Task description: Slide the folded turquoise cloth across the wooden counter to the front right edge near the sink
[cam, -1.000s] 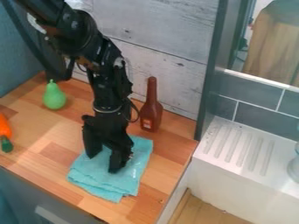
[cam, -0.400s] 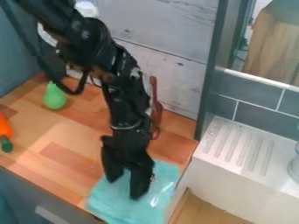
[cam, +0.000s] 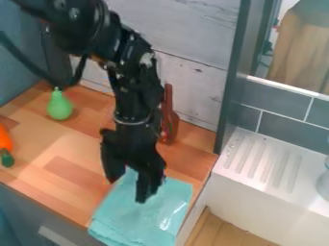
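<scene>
The black gripper [cam: 127,189] hangs over the upper part of a folded turquoise cloth [cam: 145,217], with its two fingers spread apart. Whether the fingertips touch the cloth cannot be told. The cloth lies at the front right of the wooden counter, and its lower edge reaches the counter's front edge. Behind the arm stands a brown bottle [cam: 171,120], its left side partly hidden. A green pear [cam: 59,105] is at the back left, and an orange carrot with a dark green top [cam: 6,146] is at the left edge.
The wooden counter [cam: 70,149] ends on the right at a white sink with a ridged drainboard [cam: 263,161]. A pale plank wall [cam: 186,38] stands behind, with a dark upright post [cam: 233,81] near the bottle. A clear object [cam: 323,185] is at the right edge.
The cloth has shifted toward the front right from its earlier place. The gripper first moved that way too, then came back a little up and left, away from the cloth's middle.
</scene>
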